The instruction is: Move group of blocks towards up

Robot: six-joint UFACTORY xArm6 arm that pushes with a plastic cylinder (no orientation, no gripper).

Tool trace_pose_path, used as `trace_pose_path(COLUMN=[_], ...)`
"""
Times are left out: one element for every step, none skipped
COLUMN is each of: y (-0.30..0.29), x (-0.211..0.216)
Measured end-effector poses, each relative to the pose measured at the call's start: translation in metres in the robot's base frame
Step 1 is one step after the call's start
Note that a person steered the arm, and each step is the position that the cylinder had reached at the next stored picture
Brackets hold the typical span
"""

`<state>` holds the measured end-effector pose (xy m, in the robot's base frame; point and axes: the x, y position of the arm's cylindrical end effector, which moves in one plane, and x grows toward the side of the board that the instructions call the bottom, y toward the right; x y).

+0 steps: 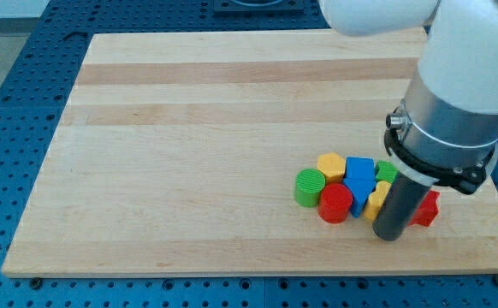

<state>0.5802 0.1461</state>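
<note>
A tight group of blocks sits near the board's lower right. It holds a green cylinder (310,186), a yellow hexagon block (331,165), a red cylinder (336,204), a blue block (360,174) and a second blue piece (358,197) below it. A yellow block (378,198) shows beside the rod, a green block (387,171) is partly hidden behind the arm, and a red block (426,209) peeks out at the right. My tip (389,235) rests on the board just below the group, between the yellow block and the red block.
The wooden board (215,128) lies on a blue perforated table (9,103). The arm's white and grey body (454,94) covers the board's upper right corner. The board's bottom edge runs close below the tip.
</note>
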Motion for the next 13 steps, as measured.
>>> trace_pose_path(y=[-0.001,-0.018,0.007,0.067,0.126,0.130,0.130,0.117,0.085,0.051,0.019,-0.004,-0.022], x=[0.001,0.033,0.038,0.038,0.038,0.022,0.000,-0.008,-0.008,-0.008,-0.008,-0.007,-0.006])
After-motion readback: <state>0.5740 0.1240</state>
